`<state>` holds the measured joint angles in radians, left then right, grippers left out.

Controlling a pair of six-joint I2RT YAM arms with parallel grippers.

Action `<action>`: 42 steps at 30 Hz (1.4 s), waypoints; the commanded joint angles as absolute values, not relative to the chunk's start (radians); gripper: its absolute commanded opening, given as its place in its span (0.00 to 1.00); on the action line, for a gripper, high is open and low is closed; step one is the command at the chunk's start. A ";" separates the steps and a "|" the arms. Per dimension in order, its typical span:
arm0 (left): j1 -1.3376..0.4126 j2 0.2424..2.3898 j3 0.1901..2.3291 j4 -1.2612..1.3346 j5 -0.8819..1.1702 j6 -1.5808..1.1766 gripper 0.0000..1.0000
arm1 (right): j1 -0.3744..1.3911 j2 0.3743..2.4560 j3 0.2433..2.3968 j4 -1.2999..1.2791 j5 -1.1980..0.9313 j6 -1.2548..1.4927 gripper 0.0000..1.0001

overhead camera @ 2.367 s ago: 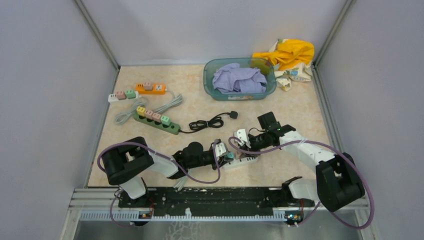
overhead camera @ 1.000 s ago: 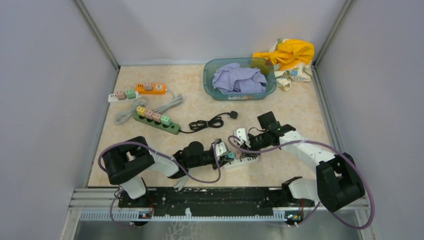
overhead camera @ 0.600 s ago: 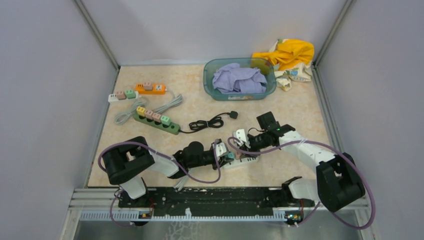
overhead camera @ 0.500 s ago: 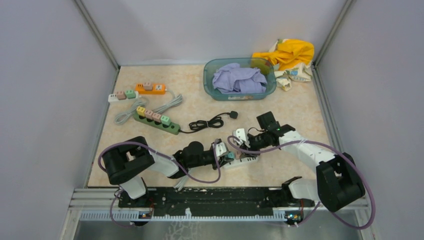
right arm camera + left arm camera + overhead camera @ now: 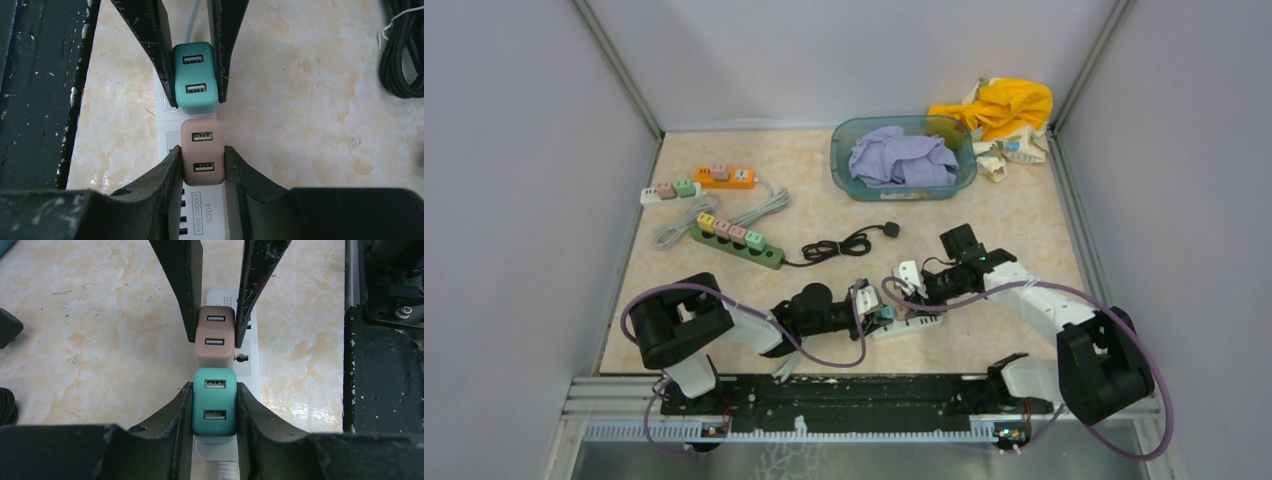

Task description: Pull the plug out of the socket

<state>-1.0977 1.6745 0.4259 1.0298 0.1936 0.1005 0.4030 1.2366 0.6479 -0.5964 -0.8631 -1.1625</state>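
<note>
— What is the teal charger plug (image 5: 214, 401) made of?
— Smooth matt plastic, same as the pink charger plug (image 5: 215, 340). The white socket strip (image 5: 247, 365) is plastic too, with more shine.
— And the left gripper (image 5: 214, 388)?
— Black fingers (image 5: 165, 430), matt and rough, flecked with pale scuffs.
— The tabletop (image 5: 90, 340)?
— Marble-patterned and smooth, with a slight sheen and fine scratches.
— Any fabric?
— Soft crumpled lilac cloth (image 5: 902, 158) in a translucent plastic basin (image 5: 838, 155), and some yellow cloth (image 5: 1002, 105).

The left gripper (image 5: 214, 386) has black fingers (image 5: 170, 412) around a teal square plastic plug (image 5: 214, 410). Past it, a pink square plastic plug (image 5: 215, 340). Below, a white plastic socket strip (image 5: 247, 362) and a beige marbled tabletop (image 5: 100, 330).
</note>
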 commanded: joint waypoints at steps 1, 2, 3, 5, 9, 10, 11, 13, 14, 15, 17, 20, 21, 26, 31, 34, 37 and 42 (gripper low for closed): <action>-1.100 1.711 0.405 0.911 0.202 0.086 0.00 | 0.465 1.222 0.665 -0.544 -0.921 -1.147 0.00; -1.100 1.712 0.407 0.908 0.202 0.087 0.00 | 0.466 1.228 0.669 -0.512 -0.919 -1.107 0.00; -1.100 1.714 0.410 0.906 0.203 0.087 0.00 | 0.466 1.231 0.676 -0.483 -0.915 -1.065 0.00; -1.100 1.717 0.415 0.900 0.205 0.088 0.00 | 0.462 1.231 0.690 -0.453 -0.901 -1.013 0.00; -1.100 1.717 0.415 0.898 0.206 0.088 0.00 | 0.398 1.212 0.684 -0.475 -0.910 -1.036 0.00; -1.100 1.715 0.413 0.899 0.206 0.088 0.00 | 0.381 1.204 0.681 -0.497 -0.916 -1.075 0.00; -1.100 1.715 0.413 0.900 0.205 0.088 0.00 | 0.368 1.196 0.678 -0.523 -0.915 -1.112 0.00; -1.100 1.716 0.413 0.900 0.205 0.088 0.00 | 0.364 1.183 0.668 -0.572 -0.914 -1.175 0.00; -1.100 1.717 0.414 0.900 0.206 0.088 0.00 | 0.364 1.181 0.663 -0.595 -0.931 -1.203 0.00; -1.101 1.719 0.416 0.898 0.206 0.090 0.00 | 0.364 1.179 0.659 -0.621 -0.958 -1.229 0.00; -1.100 1.722 0.421 0.893 0.210 0.090 0.00 | 0.378 1.182 0.657 -0.630 -0.991 -1.245 0.00; -1.100 1.724 0.423 0.891 0.210 0.090 0.00 | 0.420 1.203 0.667 -0.579 -0.984 -1.173 0.00; -1.100 1.724 0.423 0.890 0.210 0.090 0.00 | 0.422 1.209 0.676 -0.557 -0.985 -1.140 0.00; -1.100 1.724 0.423 0.890 0.210 0.090 0.00 | 0.405 1.206 0.683 -0.486 -0.940 -1.049 0.00; -1.100 1.724 0.423 0.887 0.210 0.090 0.00 | 0.348 1.172 0.670 -0.554 -0.930 -1.149 0.00; -1.100 1.725 0.424 0.888 0.212 0.090 0.00 | 0.349 1.171 0.661 -0.643 -1.001 -1.245 0.00; -1.100 1.726 0.427 0.885 0.213 0.090 0.00 | 0.387 1.186 0.661 -0.644 -1.030 -1.247 0.00; -1.100 1.726 0.426 0.884 0.210 0.089 0.00 | 0.417 1.213 0.677 -0.526 -0.991 -1.098 0.00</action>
